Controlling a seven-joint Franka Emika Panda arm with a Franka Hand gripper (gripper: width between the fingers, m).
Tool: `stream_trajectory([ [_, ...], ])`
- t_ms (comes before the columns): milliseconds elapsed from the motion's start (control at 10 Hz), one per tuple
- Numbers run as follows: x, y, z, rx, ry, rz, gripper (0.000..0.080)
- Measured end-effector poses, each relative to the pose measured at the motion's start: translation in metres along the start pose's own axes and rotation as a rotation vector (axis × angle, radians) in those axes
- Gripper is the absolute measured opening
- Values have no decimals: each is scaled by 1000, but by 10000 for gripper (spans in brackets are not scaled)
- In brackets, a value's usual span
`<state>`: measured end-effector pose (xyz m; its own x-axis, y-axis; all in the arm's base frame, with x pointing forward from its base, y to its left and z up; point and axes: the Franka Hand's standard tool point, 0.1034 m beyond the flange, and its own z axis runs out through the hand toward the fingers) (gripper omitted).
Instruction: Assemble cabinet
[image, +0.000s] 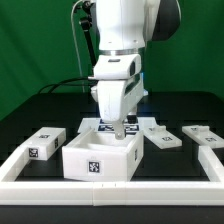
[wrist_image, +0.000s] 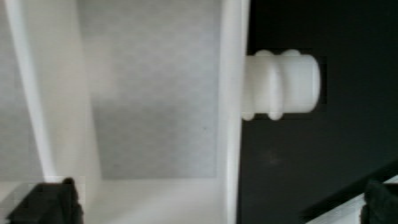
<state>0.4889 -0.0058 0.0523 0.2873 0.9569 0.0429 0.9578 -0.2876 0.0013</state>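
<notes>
The cabinet's open white box (image: 100, 156) stands at the front middle of the black table, a tag on its front face. My gripper (image: 120, 130) hangs over the box's far corner on the exterior view's right. In the wrist view the box's wall (wrist_image: 233, 110) runs between my fingers, with a round white knob (wrist_image: 285, 85) sticking out of its outer side. My gripper (wrist_image: 217, 205) is open: the dark fingertips (wrist_image: 50, 205) stand wide apart, one above the box's inside and one above the outside, neither touching the wall.
Loose white tagged panels lie around the box: one at the exterior view's left (image: 45, 143), one at the right (image: 160, 137), one farther right (image: 203, 133). The marker board (image: 92, 125) lies behind the box. A long white border rail (image: 110, 192) runs along the front.
</notes>
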Motion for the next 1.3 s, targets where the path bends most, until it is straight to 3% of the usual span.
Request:
stream_trajectory([
  [600,-5,-13,26,49,-2,10,798],
  [900,-4,-14,29,56,-3,9,798],
  [1000,-4,-15,29,57,-3,9,671],
  [1100,-4,-15,29,57,-3,9,671],
  [1300,-4,-15,29,57,-3,9,398],
])
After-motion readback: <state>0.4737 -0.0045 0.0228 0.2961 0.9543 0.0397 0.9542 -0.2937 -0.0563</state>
